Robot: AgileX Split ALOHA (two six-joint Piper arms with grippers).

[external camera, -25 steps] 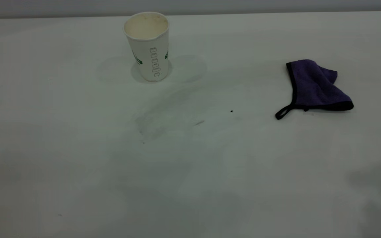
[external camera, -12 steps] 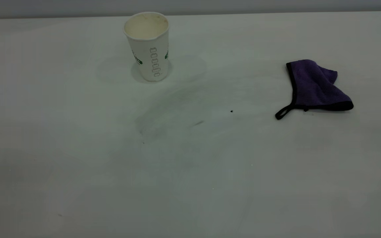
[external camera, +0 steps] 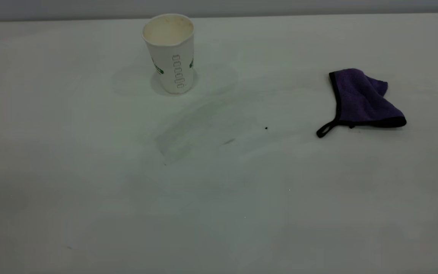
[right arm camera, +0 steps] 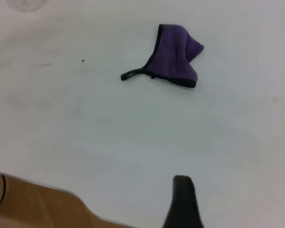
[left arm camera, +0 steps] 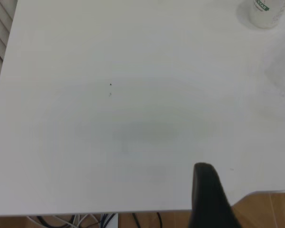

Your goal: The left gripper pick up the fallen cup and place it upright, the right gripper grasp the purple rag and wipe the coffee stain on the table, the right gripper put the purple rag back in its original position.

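Note:
The white paper cup (external camera: 170, 53) with green print stands upright at the back of the table (external camera: 89, 190), its cream inside empty. Its base shows in the left wrist view (left arm camera: 266, 12). The purple rag (external camera: 361, 99) lies crumpled at the right, its black loop pointing toward the middle; it also shows in the right wrist view (right arm camera: 176, 57). No dark coffee puddle shows, only a faint greyish smear (external camera: 196, 129) in front of the cup. Neither gripper is in the exterior view. The left gripper (left arm camera: 206, 194) and the right gripper (right arm camera: 183, 202) hang over the table's near edge, far from cup and rag.
A tiny dark speck (external camera: 266, 128) lies between smear and rag. The table's near edge, wooden floor (left arm camera: 270, 211) and cables (left arm camera: 99, 221) show in the wrist views.
A dark shadow at the table's near right corner has faded away. The cup and the rag have not moved.

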